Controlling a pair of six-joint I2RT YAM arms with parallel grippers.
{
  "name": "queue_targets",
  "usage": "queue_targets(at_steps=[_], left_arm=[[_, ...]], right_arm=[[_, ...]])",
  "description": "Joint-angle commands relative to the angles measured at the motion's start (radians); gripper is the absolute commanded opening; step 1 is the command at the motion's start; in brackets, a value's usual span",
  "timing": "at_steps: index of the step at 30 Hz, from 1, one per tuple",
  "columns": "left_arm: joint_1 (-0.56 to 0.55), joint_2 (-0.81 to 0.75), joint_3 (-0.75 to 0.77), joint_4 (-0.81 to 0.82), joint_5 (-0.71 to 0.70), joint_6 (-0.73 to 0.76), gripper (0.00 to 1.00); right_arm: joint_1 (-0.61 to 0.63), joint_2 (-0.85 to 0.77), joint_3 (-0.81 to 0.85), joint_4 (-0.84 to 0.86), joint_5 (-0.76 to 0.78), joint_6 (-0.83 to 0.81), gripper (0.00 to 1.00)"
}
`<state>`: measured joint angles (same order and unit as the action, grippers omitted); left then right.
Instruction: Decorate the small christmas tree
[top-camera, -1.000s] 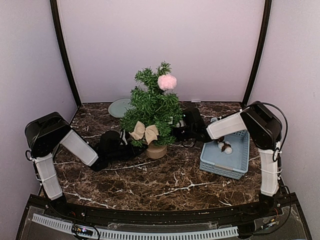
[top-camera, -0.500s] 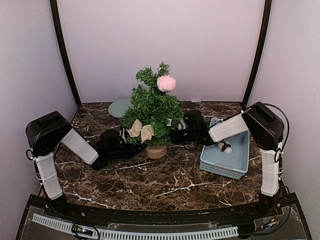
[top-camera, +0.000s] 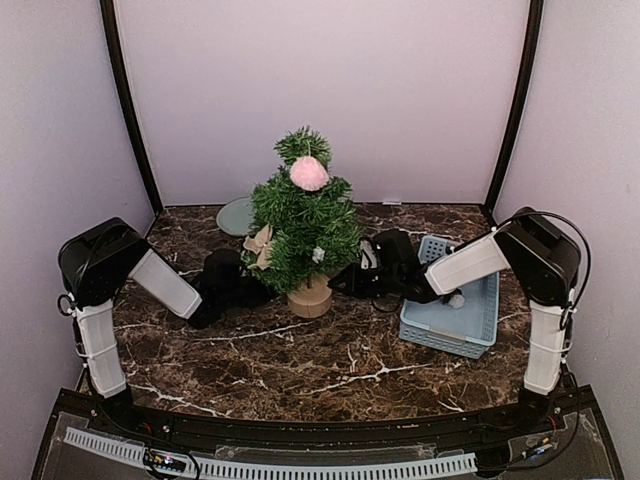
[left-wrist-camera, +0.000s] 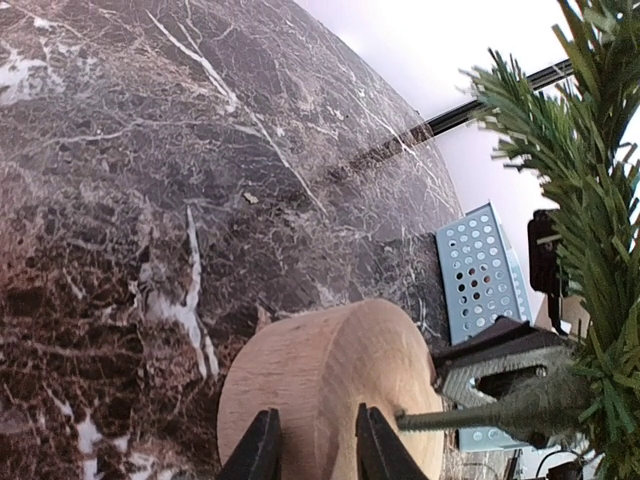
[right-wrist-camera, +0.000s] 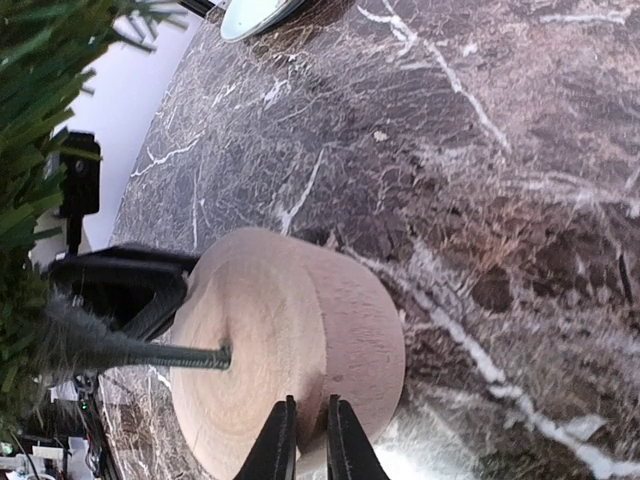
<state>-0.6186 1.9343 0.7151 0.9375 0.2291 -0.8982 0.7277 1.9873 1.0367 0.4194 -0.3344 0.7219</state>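
- Dark marbled surface (top-camera: 300, 365), closed in by plain lilac walls.
- The small christmas tree (top-camera: 305, 225) stands upright mid-surface on its wooden stump (top-camera: 310, 297). It carries a pink pom-pom (top-camera: 308, 173) near the top and a beige bow (top-camera: 260, 245) lower down.
- The left fingers (left-wrist-camera: 262, 450), slightly spread, and the right fingers (right-wrist-camera: 280, 440), almost pressed together, flank the stump, probably to steady it. Neither visibly pinches anything.
- A blue basket (top-camera: 480, 338) sits by the right arm, and a pale plate (top-camera: 235, 213) lies behind the tree.

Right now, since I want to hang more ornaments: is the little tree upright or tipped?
Upright: in the top view the small christmas tree rises straight above its wooden base on the table.
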Motion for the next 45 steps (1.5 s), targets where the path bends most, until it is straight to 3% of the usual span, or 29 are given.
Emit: queue_targets(at_steps=[1,16,23,30,39,45], left_arm=[[-0.006,0.016,0.048,0.001,0.07,0.03,0.27],[0.005,0.076,0.152,-0.043,0.147,0.095,0.27],[0.033,0.041,0.095,-0.026,0.125,0.061,0.3],[0.089,-0.028,0.033,-0.043,0.104,0.043,0.39],[0.129,-0.065,-0.014,-0.033,0.117,0.038,0.46],[0.126,-0.106,-0.081,0.008,0.157,0.025,0.5]], right_arm=[[0.059,-0.03,-0.036,0.044,-0.02,0.039,0.12],[0.102,-0.062,-0.085,0.082,-0.007,0.084,0.12],[0.101,-0.12,-0.111,0.064,0.04,0.061,0.13],[0.101,-0.188,-0.136,0.038,0.09,0.045,0.16],[0.099,-0.37,-0.262,0.033,0.168,0.035,0.25],[0.1,-0.597,-0.401,0.031,0.178,-0.018,0.35]])
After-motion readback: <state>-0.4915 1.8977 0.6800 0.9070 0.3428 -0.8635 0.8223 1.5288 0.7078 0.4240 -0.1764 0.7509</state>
